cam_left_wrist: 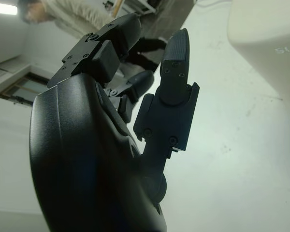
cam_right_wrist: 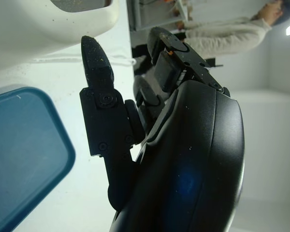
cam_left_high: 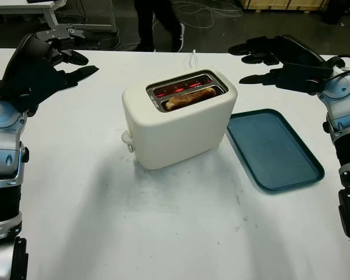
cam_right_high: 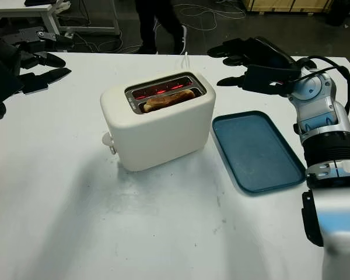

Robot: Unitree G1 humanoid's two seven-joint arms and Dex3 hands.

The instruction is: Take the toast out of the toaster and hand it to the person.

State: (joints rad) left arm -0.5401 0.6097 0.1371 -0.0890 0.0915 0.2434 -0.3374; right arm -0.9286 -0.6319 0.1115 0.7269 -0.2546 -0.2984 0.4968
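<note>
progress: nothing done yet, judging by the layout; toast not lifted, nothing handed over
toast point(cam_left_high: 190, 97): sits in the near slot of the toaster point(cam_left_high: 178, 125), top edge just showing above the slot; frame centre, slightly up
far slot: glowing red inside, so the toaster looks hot
left to do: reach into the slot, pinch the toast, pull it up, carry it to the person
person point(cam_left_high: 158, 22): legs at the top edge of the frame, past the far side of the table point(cam_left_high: 163, 233); upper body shows in the wrist views
tray point(cam_left_high: 273, 149): blue, bare, just right of the toaster, centre right of the frame
left hand point(cam_left_high: 44, 64): upper left of the frame, raised over the table, well apart from the toaster; holds nothing, fingers extended and pointing right toward the toaster
right hand point(cam_right_high: 259, 64): upper right of the frame, raised beyond the tray's far end, near the toaster but not touching; holds nothing, fingers extended and pointing left
closer hand: right, my call for the grab
</note>
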